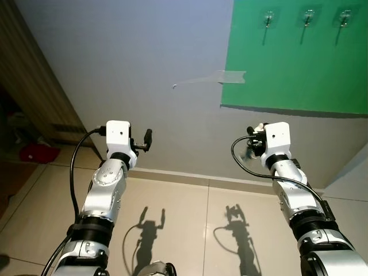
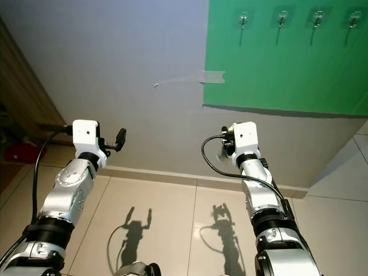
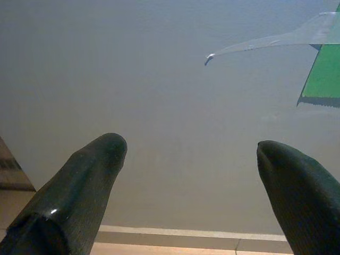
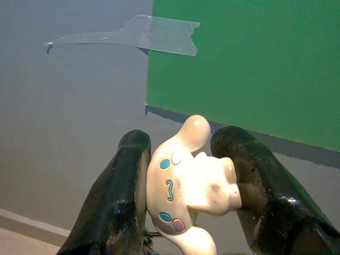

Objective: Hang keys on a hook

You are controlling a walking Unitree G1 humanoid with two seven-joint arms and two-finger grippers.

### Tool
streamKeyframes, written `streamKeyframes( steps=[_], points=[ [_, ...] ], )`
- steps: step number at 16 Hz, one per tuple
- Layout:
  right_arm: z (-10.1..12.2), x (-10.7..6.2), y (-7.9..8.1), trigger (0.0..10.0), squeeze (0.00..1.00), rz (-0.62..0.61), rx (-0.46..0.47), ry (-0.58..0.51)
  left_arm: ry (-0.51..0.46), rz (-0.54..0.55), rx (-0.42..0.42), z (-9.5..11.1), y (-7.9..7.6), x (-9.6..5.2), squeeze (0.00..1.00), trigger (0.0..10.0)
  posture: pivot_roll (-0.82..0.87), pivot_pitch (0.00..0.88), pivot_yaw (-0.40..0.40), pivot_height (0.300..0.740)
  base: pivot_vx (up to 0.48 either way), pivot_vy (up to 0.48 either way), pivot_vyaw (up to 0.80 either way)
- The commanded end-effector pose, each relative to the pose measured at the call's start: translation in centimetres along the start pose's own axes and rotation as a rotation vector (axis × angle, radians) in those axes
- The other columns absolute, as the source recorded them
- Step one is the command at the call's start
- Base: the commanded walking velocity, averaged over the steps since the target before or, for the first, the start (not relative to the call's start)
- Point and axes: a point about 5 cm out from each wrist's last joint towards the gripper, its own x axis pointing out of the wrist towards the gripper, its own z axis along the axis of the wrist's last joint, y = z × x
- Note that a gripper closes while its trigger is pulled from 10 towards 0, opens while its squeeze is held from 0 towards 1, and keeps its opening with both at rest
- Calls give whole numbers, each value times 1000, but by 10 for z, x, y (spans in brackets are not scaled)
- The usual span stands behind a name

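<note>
Your right gripper (image 4: 183,180) is raised in front of the wall, its two black fingers pinching a white cartoon-dog keychain charm (image 4: 186,183) sideways between them; that charm is the keys' handle, and the keys themselves are hidden below it. In the head view the gripper sits at centre-right of the frame, well below the green panel (image 1: 299,69). The hooks (image 1: 268,20) are up along the top edge of that panel, upper right of the frame, well apart from your grip.

Your left gripper (image 3: 186,175) is up too, fingers spread wide with nothing between them, pointing at bare grey wall near a strip of clear tape (image 3: 276,38).

Watch out here: you're holding the charm, not the ring, and I can't tell where the ring hangs, so you could lift past a hook and miss it. The charm looks smooth and rounded, so it may twist or slip as you reach upward. The hooks look small, leaving little margin.
</note>
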Motion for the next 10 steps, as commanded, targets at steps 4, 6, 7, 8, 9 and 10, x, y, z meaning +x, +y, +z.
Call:
streamKeyframes(
  steps=[4,6,7,8,9,10],
  points=[
    [5,1,11,10000,0,29,-1,-22,-15,-2,56,6,-1,5,0,10000,-107,0,92,740,0,-455,0],
    [4,0,12,10000,0,35,-1,-21,-19,-4,57,8,-2,6,0,10000,-110,0,90,740,0,-480,0],
    [4,0,12,10000,0,36,-3,-20,-17,-5,57,8,-3,7,0,10000,-112,0,90,740,0,-480,0],
    [4,0,12,10000,0,37,-1,-18,-16,-6,52,7,-3,7,0,10000,-113,0,90,740,0,-480,0],
    [5,-1,11,10000,0,32,13,-30,-17,-3,42,7,-3,7,0,10000,-114,0,91,740,0,-480,0],
    [5,-3,9,10000,0,28,16,-34,-12,1,35,5,-1,6,0,10000,-117,0,91,740,0,-472,0]
  ],
)
